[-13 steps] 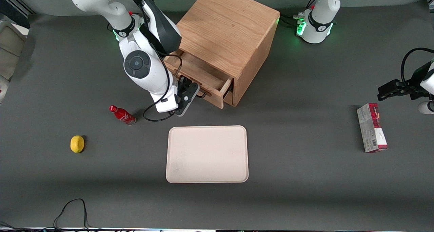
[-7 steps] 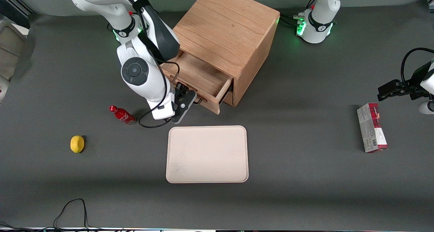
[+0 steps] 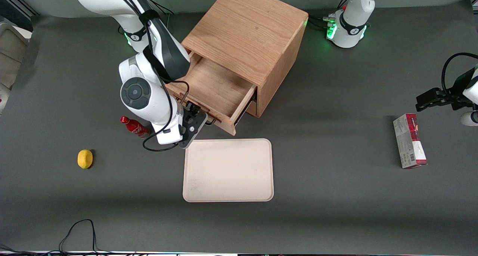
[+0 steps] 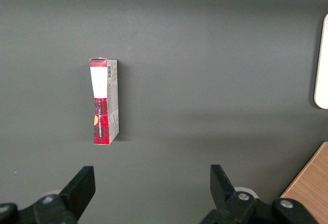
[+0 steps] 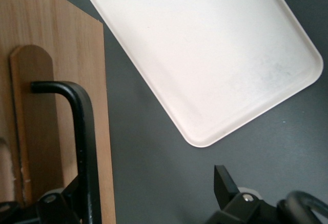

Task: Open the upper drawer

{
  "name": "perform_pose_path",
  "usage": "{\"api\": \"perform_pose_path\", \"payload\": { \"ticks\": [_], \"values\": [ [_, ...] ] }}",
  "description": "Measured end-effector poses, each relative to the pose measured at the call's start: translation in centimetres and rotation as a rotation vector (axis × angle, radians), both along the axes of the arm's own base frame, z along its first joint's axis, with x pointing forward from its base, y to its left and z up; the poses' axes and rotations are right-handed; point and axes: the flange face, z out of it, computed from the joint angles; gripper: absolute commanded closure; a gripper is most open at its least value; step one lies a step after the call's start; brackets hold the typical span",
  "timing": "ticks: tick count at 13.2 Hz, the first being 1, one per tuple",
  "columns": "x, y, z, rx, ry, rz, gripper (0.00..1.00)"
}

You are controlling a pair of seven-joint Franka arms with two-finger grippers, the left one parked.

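Oak upper drawer [image 3: 209, 85] had slid further out than a second before; gripper [image 3: 199, 118], jaws spread around its handle [image 5: 82, 147], still pulling it open.

The drawer front [image 5: 56, 70] fills one side of the view, light wood with its grain showing. A dark bar handle [image 5: 84, 147] stands off it on a rounded wooden mount [image 5: 32, 126]. The gripper [image 5: 148, 196] is at the handle, one finger [image 5: 59, 203] against the bar and the other [image 5: 225, 185] apart over the grey table [image 5: 148, 172]. A cream tray [image 5: 205, 55] lies just beside the drawer
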Motion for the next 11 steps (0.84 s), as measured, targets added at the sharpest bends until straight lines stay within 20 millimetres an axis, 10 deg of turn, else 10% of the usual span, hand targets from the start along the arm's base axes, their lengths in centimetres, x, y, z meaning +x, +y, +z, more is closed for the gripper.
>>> {"api": "perform_pose_path", "payload": {
  "ticks": [11],
  "values": [
    [4.2, -5.1, -0.6, -0.001, -0.004, -0.033, 0.0]
  ]
}}
